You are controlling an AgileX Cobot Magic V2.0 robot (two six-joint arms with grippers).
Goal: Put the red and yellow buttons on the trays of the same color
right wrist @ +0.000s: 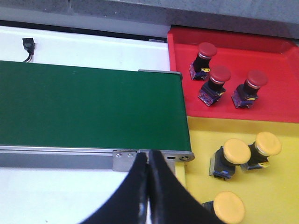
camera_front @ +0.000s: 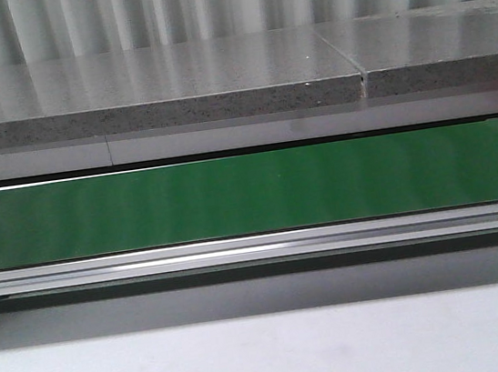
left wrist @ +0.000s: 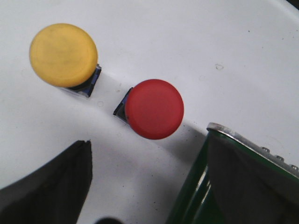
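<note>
In the left wrist view a yellow-capped button (left wrist: 63, 55) and a red-capped button (left wrist: 154, 108) stand side by side on a white surface. My left gripper (left wrist: 147, 161) is open and empty, and the red button is just beyond its gap. In the right wrist view the red tray (right wrist: 278, 106) holds three red buttons (right wrist: 219, 74). The yellow tray (right wrist: 280, 186) beside it holds three yellow buttons (right wrist: 236, 151). My right gripper (right wrist: 148, 161) is shut and empty over the conveyor's end, next to the yellow tray. No gripper or button shows in the front view.
A green conveyor belt (camera_front: 250, 195) runs across the front view, with a grey stone counter (camera_front: 154, 88) behind it. Its metal-framed end (right wrist: 163, 154) meets the trays, and another end (left wrist: 219, 186) is beside my left gripper. A small black sensor (right wrist: 29, 44) sits behind the belt.
</note>
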